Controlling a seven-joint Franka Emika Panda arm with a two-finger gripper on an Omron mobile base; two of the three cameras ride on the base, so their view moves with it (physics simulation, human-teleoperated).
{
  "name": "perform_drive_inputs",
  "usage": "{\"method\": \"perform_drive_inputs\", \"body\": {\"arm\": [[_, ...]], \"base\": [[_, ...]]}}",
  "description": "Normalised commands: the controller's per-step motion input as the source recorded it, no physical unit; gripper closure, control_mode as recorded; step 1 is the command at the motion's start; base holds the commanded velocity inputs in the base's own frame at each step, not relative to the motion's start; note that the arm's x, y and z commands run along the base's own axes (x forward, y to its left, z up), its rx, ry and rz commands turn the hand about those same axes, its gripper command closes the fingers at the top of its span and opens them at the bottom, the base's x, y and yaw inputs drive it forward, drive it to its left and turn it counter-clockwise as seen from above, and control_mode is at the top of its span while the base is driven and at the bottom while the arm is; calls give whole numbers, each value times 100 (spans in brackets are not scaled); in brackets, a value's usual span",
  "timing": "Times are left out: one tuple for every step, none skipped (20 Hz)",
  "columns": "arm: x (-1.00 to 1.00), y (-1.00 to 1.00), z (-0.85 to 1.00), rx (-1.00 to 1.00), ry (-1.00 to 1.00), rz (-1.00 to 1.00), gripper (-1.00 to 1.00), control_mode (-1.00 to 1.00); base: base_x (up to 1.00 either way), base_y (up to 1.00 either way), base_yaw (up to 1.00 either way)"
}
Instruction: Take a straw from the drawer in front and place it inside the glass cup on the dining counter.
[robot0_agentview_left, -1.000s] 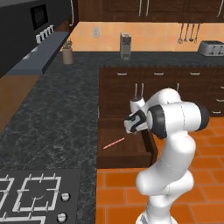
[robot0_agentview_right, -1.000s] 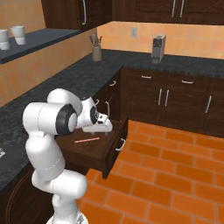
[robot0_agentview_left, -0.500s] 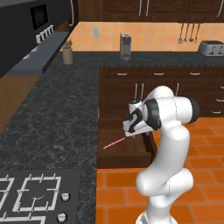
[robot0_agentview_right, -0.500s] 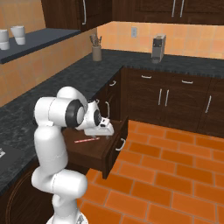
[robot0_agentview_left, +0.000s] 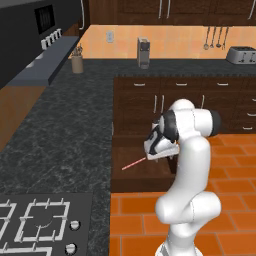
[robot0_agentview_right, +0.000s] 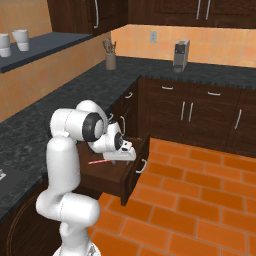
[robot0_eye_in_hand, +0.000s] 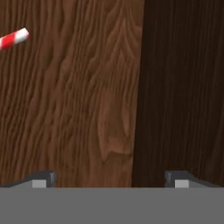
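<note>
The dark brown drawer (robot0_agentview_left: 145, 175) (robot0_agentview_right: 131, 176) stands pulled out below the black worktop. On its wooden floor (robot0_eye_in_hand: 87, 109) lies the red-and-white striped straw (robot0_agentview_left: 133, 163) (robot0_agentview_right: 98, 161), whose end shows at the upper left of the hand view (robot0_eye_in_hand: 14, 38). My gripper (robot0_agentview_left: 166, 155) (robot0_agentview_right: 128, 153) (robot0_eye_in_hand: 110, 180) hangs over the drawer, to the right of the straw and apart from it. Its jaws stand open with nothing between them. Beside the gripper rises the drawer's darker side wall (robot0_eye_in_hand: 183, 87). The glass cup and the dining counter are out of view.
A black speckled worktop (robot0_agentview_left: 60, 140) runs along the left, with a stove (robot0_agentview_left: 35, 225) at its near end. Dark cabinets (robot0_agentview_right: 200, 115) with silver handles line the back. A coffee machine (robot0_agentview_left: 143, 52), a utensil jar (robot0_agentview_left: 76, 62) and a toaster (robot0_agentview_left: 241, 54) stand on the far worktop. Orange tile floor (robot0_agentview_right: 200, 200) lies to the right.
The hand has sunk a little toward the drawer and the arm has shifted slightly. The drawer has slid out a little further, and the straw with it.
</note>
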Motion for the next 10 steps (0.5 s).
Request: {"method": "perform_drive_inputs", "body": {"arm": [[0, -64, -39, 6, 6, 0, -100, -100], [0, -69, -38, 5, 5, 0, -100, -100], [0, -70, -36, 5, 4, 0, -100, -100], [0, -74, -32, 2, 2, 0, -100, -100], [0, -79, -31, 2, 2, 0, -100, -100], [0, -89, -27, 0, 0, 0, -100, -100], [0, -99, -24, 0, 0, -3, -100, -100], [-11, -100, -11, 0, 0, -4, -100, -100], [-21, -100, 0, 0, 0, -7, -100, -100], [-19, -90, 0, 0, 0, -7, -100, -100]], "base": [[0, 0, 0], [0, 0, 0], [0, 0, 0], [0, 0, 0], [0, 0, 0], [0, 0, 0], [0, 0, 0], [0, 0, 0], [0, 0, 0], [0, 0, 0]]}}
